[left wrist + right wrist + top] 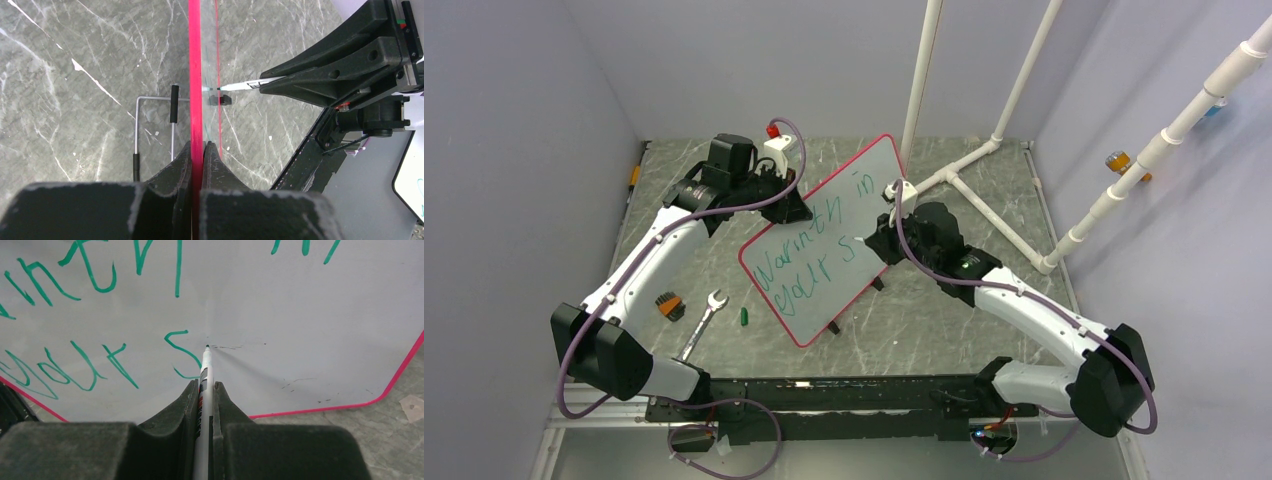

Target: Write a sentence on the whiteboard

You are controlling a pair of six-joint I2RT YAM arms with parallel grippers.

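The whiteboard [844, 215] stands tilted on the table, white with a red rim. Green lettering [809, 255] on it reads "Warmth in" above "your S". My left gripper [789, 205] is shut on the board's left red rim [195, 75], seen edge-on in the left wrist view. My right gripper [876, 240] is shut on a white marker [206, 372]. The marker's tip [207, 346] is just off the board, just right of the green "S" [182, 352]. The marker also shows in the left wrist view [245, 85], its tip just off the board's face.
A silver wrench [704, 322], a small green marker cap [744, 316] and an orange-black brush [668, 305] lie on the table left of the board. A white pipe frame [969, 160] stands behind the board. The board's wire stand [150, 125] shows behind it.
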